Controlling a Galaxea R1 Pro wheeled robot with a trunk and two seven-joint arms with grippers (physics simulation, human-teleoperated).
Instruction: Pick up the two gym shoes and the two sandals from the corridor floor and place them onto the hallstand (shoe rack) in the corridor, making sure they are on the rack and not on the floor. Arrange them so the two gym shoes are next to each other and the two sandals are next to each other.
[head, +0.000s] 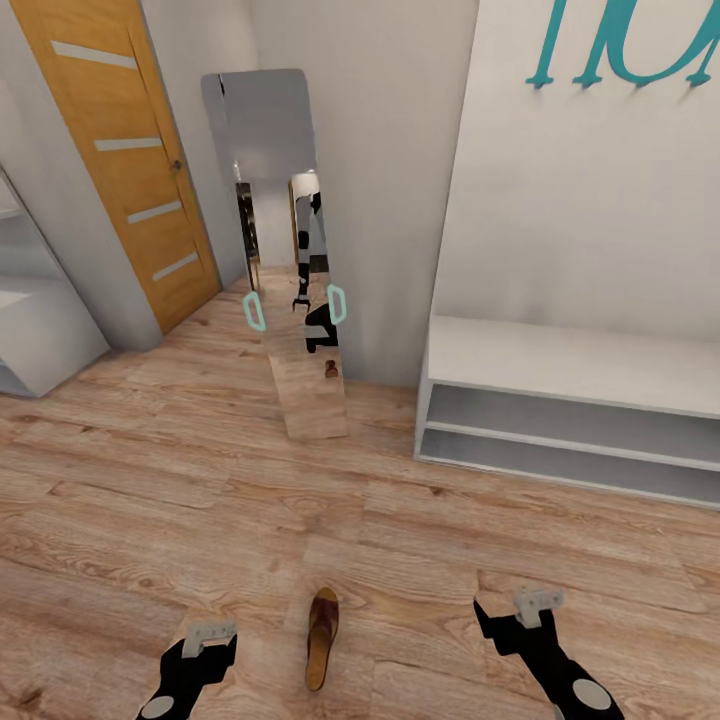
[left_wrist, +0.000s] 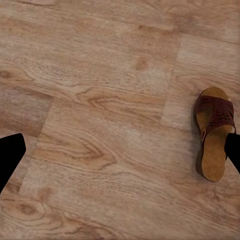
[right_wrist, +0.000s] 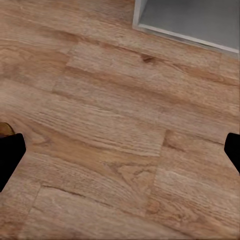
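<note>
One sandal (head: 322, 637) lies on the corridor floor (head: 200, 480), between your two arms and close in front of the base, its length running away from you. The hallstand (head: 570, 365) stands well apart, ahead and to the right, both lower shelves bare. No gym shoes can be found in any view.

Step in hand, by my judgement: the first pickup, and this sandal is the obvious candidate. To do it well:
- Use the left arm — its wrist view already has the sandal (left_wrist: 214, 132) at the edge of the frame, just beside one fingertip.
- Shift the gripper sideways until the sandal sits midway between the fingers, then descend.
- Close across the narrow width at the strap (left_wrist: 216, 111), not along the length; the sole looks fairly thick, so a grip at the strap should hold better.
- Keep the base clear of the shoe while you line up.

Pose: the left gripper (head: 208, 633) and right gripper (head: 538, 602) both hang low over the planks, pointing down and forward. Each has its fingers spread wide with nothing between them — bare floor (right_wrist: 120, 150) shows in the gap.
</note>
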